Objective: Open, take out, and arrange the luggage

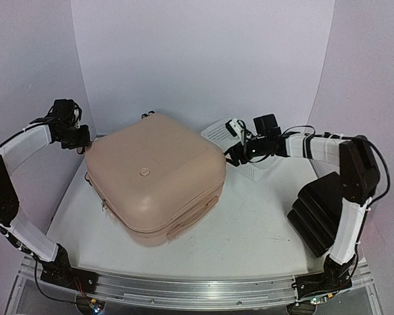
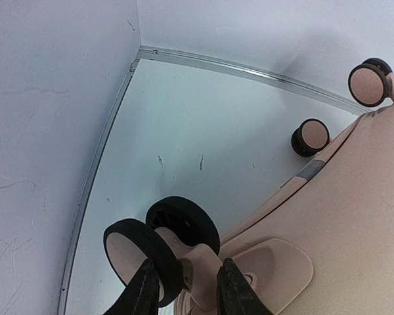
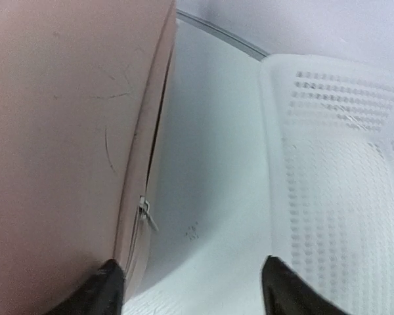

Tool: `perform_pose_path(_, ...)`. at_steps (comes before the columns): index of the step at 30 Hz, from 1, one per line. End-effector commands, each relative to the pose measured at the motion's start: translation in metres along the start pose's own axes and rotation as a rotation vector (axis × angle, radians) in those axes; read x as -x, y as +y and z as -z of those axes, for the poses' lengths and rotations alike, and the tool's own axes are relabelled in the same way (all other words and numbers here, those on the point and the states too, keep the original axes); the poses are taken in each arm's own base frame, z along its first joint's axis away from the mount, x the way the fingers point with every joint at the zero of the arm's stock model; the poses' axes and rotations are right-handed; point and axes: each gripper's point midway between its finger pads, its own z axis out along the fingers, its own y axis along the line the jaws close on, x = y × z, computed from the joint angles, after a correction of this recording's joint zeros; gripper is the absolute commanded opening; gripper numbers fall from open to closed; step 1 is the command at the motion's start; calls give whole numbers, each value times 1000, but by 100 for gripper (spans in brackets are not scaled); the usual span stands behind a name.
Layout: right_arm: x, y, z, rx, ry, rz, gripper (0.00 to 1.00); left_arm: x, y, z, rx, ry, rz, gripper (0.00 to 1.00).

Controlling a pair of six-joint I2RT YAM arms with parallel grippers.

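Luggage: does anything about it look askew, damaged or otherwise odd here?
Minor only. The luggage lies closed and turned diagonally on the table, and the right wrist view shows fine scratches on its shell beside the zip seam. The left end effector straddles a wheel mount, which looks deliberate.

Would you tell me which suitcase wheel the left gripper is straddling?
The nearest double wheel, low in the left wrist view; the middle wheel and far wheel sit clear, upper right.
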Motion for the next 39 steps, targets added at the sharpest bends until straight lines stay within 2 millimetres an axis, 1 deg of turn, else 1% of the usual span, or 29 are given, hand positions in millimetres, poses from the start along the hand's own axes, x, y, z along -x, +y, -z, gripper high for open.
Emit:
perform_pose_path(1, 13, 1, 78, -198, 120, -170, 91, -60, -35, -4, -133, 208, -11, 32)
perform_pose_path(2, 3, 2, 89, -229, 174, -230, 97, -60, -33, -4, -126, 210, -5, 32)
perform_pose_path(4, -15, 8, 109, -277, 265, -433, 98, -61, -31, -3, -109, 220, 8, 33)
perform_pose_path(5, -26, 19, 114, -259, 299, -524, 98, -60, -30, -1, -107, 222, 14, 34)
perform_pose_path(6, -34, 34, 115, -218, 320, -606, 98, -59, -30, 1, -104, 219, 20, 36)
perform_pose_path(7, -44, 50, 115, -184, 341, -662, 98, -58, -29, 4, -98, 217, 25, 41)
perform_pose_path(8, -53, 64, 114, -181, 355, -703, 98, -57, -26, 7, -86, 215, 32, 48)
perform_pose_path(10, -63, 95, 108, -190, 375, -702, 98, -51, -21, 18, -68, 202, 49, 64)
perform_pose_path(11, -69, 107, 107, -213, 386, -705, 98, -48, -19, 25, -66, 192, 59, 71)
perform_pose_path(12, -77, 114, 107, -248, 389, -761, 98, -44, -19, 34, -76, 174, 65, 78)
perform_pose_path(13, -80, 124, 102, -245, 372, -806, 98, -40, -19, 44, -86, 155, 70, 83)
perform_pose_path(16, -82, 147, 83, -190, 281, -972, 98, -37, -28, 73, -164, 109, 78, 94)
perform_pose_path(18, -79, 163, 68, -173, 226, -1003, 98, -40, -40, 91, -252, 97, 83, 99)
perform_pose_path(19, -80, 169, 62, -177, 218, -1023, 97, -45, -48, 98, -305, 101, 83, 99)
perform_pose_path(20, -83, 173, 54, -187, 218, -1056, 95, -48, -55, 106, -357, 105, 84, 99)
perform_pose_path(22, -89, 175, 37, -209, 183, -1147, 83, -60, -68, 116, -448, 129, 86, 99)
perform_pose_path(24, -90, 182, 18, -177, 133, -1215, 70, -69, -80, 131, -541, 141, 82, 99)
perform_pose_path(25, -89, 185, 9, -167, 117, -1231, 67, -73, -84, 138, -578, 144, 79, 99)
perform_pose_path(27, -87, 190, -3, -168, 102, -1236, 67, -83, -89, 148, -620, 154, 83, 96)
perform_pose_path(30, -94, 192, -18, -215, 102, -1235, 66, -102, -94, 157, -655, 184, 113, 92)
perform_pose_path(31, -96, 192, -23, -225, 105, -1240, 62, -110, -95, 159, -662, 196, 121, 91)
perform_pose_path(33, -100, 191, -34, -244, 110, -1246, 52, -122, -94, 161, -662, 208, 134, 91)
perform_pose_path(34, -105, 189, -35, -268, 121, -1238, 47, -128, -91, 160, -647, 209, 144, 91)
perform_pose_path(36, -112, 181, -33, -340, 150, -1190, 42, -137, -82, 159, -604, 197, 176, 89)
perform_pose_path(38, -109, 166, -26, -418, 168, -1107, 40, -145, -68, 152, -525, 178, 220, 84)
perform_pose_path(39, -105, 157, -22, -453, 164, -1059, 36, -146, -63, 153, -500, 159, 245, 83)
